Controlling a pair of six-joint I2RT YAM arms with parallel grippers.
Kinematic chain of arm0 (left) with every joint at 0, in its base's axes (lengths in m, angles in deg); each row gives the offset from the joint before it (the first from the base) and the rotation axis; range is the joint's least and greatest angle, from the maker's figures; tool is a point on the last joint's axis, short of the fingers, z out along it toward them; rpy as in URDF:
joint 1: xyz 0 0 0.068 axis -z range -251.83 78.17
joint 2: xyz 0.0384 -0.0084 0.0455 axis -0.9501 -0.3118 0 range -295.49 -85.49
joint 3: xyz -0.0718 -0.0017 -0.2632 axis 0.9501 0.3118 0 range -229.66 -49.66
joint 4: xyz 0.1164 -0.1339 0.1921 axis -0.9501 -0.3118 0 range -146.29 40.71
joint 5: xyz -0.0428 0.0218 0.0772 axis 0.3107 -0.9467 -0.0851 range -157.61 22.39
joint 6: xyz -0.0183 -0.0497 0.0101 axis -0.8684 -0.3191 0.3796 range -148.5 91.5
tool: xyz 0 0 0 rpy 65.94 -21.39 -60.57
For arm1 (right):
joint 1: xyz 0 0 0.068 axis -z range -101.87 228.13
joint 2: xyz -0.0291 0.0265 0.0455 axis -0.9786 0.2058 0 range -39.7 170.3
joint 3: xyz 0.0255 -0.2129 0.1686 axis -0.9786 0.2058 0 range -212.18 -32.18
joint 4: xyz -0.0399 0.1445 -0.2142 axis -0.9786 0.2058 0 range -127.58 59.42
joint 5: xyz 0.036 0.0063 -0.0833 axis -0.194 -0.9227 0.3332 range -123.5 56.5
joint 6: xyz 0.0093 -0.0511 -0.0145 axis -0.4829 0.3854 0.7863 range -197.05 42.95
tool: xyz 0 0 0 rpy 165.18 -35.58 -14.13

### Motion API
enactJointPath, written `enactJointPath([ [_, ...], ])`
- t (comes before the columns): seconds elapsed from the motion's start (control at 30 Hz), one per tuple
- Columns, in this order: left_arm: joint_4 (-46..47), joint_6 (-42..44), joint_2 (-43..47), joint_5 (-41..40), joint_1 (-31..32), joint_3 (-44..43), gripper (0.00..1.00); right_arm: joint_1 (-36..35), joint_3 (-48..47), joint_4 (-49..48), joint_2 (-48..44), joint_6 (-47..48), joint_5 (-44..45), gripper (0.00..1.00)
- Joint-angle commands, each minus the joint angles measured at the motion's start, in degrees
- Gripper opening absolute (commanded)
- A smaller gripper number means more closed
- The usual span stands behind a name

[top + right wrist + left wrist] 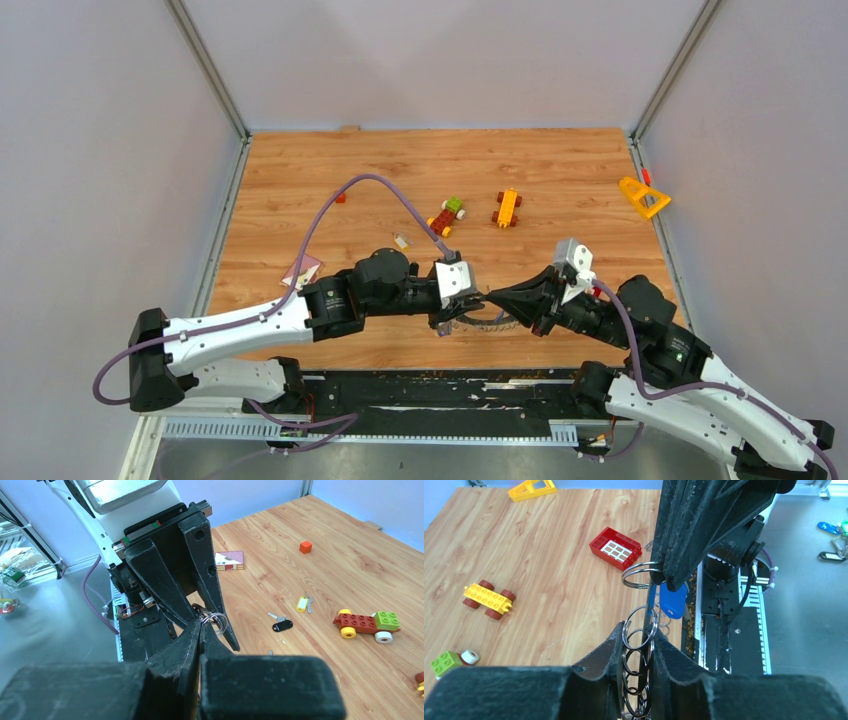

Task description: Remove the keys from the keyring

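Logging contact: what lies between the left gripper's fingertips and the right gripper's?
Linked silver wire rings and a blue plastic-headed key, clearest in the left wrist view.

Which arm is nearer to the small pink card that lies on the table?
Left. The left arm passes right beside the pink card, which lies just beyond it. The right arm is far from the card, on the other side of the table.

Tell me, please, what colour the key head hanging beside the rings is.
Blue; the key head shows best in the left wrist view.
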Motion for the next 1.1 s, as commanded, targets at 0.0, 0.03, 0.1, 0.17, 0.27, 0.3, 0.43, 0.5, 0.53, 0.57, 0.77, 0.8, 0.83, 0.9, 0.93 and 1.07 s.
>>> enactJointPath([
  [0.0, 1.6, -0.4, 0.8, 1.2, 0.3, -2.6, 0.18, -0.2, -1.7, -5.0, -0.8, -1.0, -0.6, 0.0],
  [0.03, 1.5, -0.4, 1.0, 1.2, 0.3, -2.6, 0.13, -0.2, -1.6, -5.0, -0.9, -1.0, -0.4, 0.01],
  [0.1, 1.2, -0.4, 1.4, 1.0, 0.3, -2.7, 0.02, -0.2, -1.4, -4.7, -1.2, -0.9, -0.1, 0.02],
  [0.17, 0.8, -0.5, 1.8, 0.4, 0.3, -2.8, 0.0, -0.2, -1.3, -4.2, -1.8, -0.6, 0.4, 0.04],
  [0.27, -1.2, -0.4, 2.5, -1.2, 0.3, -3.3, 0.0, -0.2, -1.4, -3.2, -3.1, 0.2, 1.8, 0.11],
  [0.3, -2.0, -0.4, 2.8, -1.9, 0.3, -3.6, 0.0, -0.2, -1.5, -2.7, -3.8, 0.4, 2.3, 0.16],
  [0.43, -3.0, -0.8, 4.5, -6.6, 0.3, -3.7, 0.0, -0.2, -0.6, -0.9, -7.8, 0.6, 5.3, 0.3],
  [0.5, -2.5, -1.4, 5.3, -9.7, 0.3, -3.3, 0.0, -0.2, 0.6, -1.3, -10.3, 0.1, 5.8, 0.33],
  [0.53, -2.0, -1.9, 5.6, -11.3, 0.3, -3.2, 0.0, -0.3, 1.6, -1.8, -11.5, -0.1, 5.7, 0.33],
  [0.57, -1.4, -2.5, 6.0, -12.6, 0.2, -3.0, 0.0, -0.2, 2.5, -2.5, -12.5, -0.3, 5.4, 0.33],
  [0.77, 2.0, -5.0, 8.1, -18.0, 0.3, -2.3, 0.0, -0.2, 7.0, -5.5, -14.1, -0.3, 3.2, 0.32],
  [0.8, 2.0, -5.4, 8.3, -18.2, 0.3, -2.5, 0.0, -0.2, 7.7, -6.1, -13.8, -0.4, 3.3, 0.32],
  [0.83, 2.0, -5.5, 8.5, -18.3, 0.3, -2.7, 0.0, -0.2, 8.4, -7.1, -13.5, -0.5, 3.3, 0.32],
  [0.9, 2.0, -5.9, 8.9, -18.4, 0.3, -3.0, 0.0, -0.2, 10.3, -9.9, -12.6, -0.4, 3.0, 0.33],
  [0.93, 1.9, -6.1, 9.0, -18.4, 0.3, -3.0, 0.0, -0.2, 11.2, -11.7, -12.2, -0.2, 3.0, 0.34],
  [1.07, 2.0, -6.5, 9.7, -18.5, 0.3, -3.0, 0.0, -0.2, 14.7, -19.4, -10.9, 1.0, 2.7, 0.4],
])
